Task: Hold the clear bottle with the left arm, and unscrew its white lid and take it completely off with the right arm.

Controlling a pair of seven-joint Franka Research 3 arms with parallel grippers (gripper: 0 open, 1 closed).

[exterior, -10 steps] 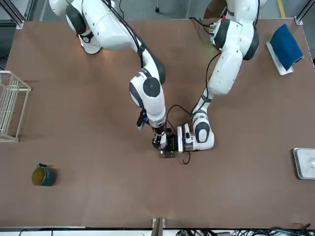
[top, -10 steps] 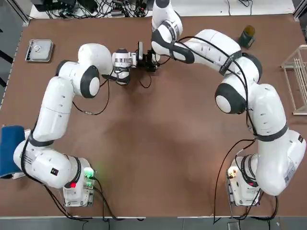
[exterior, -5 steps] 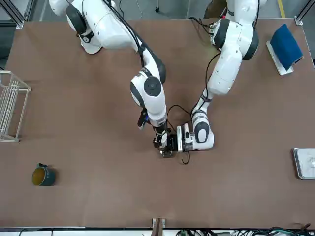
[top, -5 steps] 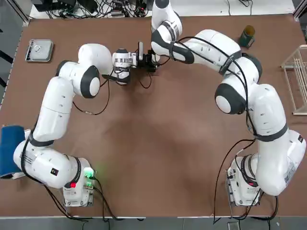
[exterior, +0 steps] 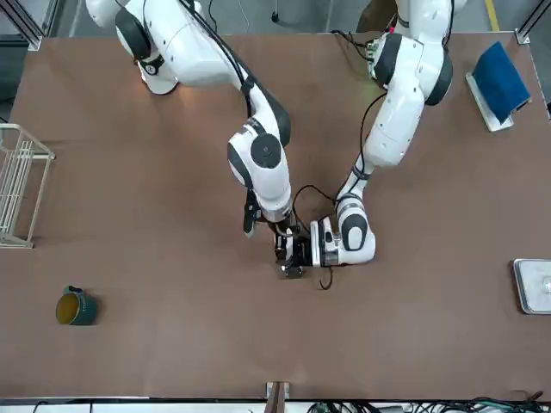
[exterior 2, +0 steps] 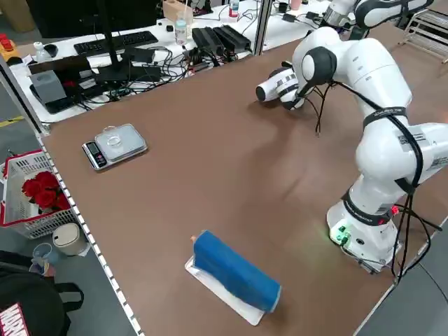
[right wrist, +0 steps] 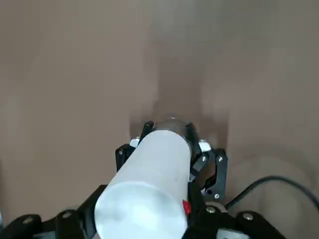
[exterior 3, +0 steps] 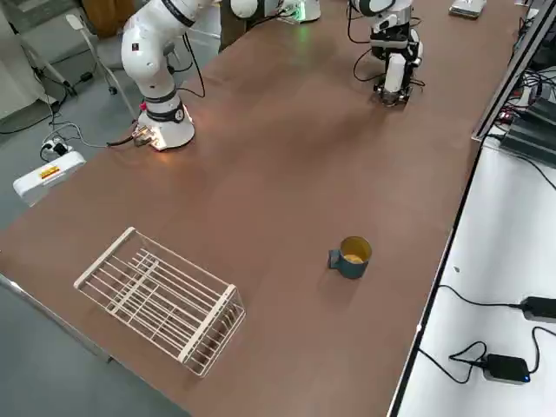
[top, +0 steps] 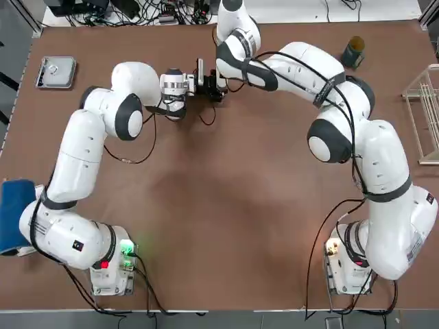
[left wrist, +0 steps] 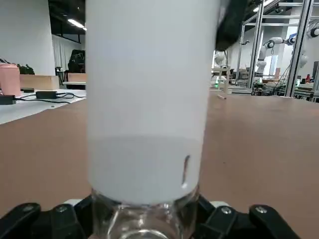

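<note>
Fingers of the left gripper (left wrist: 144,219) were pressed together on the clear bottle (left wrist: 142,230), which lay between them; those of the right gripper (right wrist: 144,204) pinched the white lid (right wrist: 152,174). The two grippers faced each other over the far part of the worktop (top: 226,205), and the lid spanned the short gap from one to the other. Left wrist view: directly beyond the left gripper's fingers, the opaque lid met the transparent bottle, with a narrow dark mark on the lid near that junction. Right wrist view: the lid's rounded end faced the right gripper's camera, its other end reaching the left gripper; a small red patch (right wrist: 187,206) showed beside the lid at one finger, and a black cable (right wrist: 271,178) curved near the left gripper.

Surroundings, located from the grippers: a silver scale (exterior 2: 120,145) rested on the worktop well to the left of the left gripper. A blue pad (top: 15,214) on a white base occupied the area farther left and nearer the arms' bases. To the right of the right gripper, well apart, were a dark teal mug (exterior 3: 352,258) and, farther right, a white wire rack (exterior 3: 161,300).
</note>
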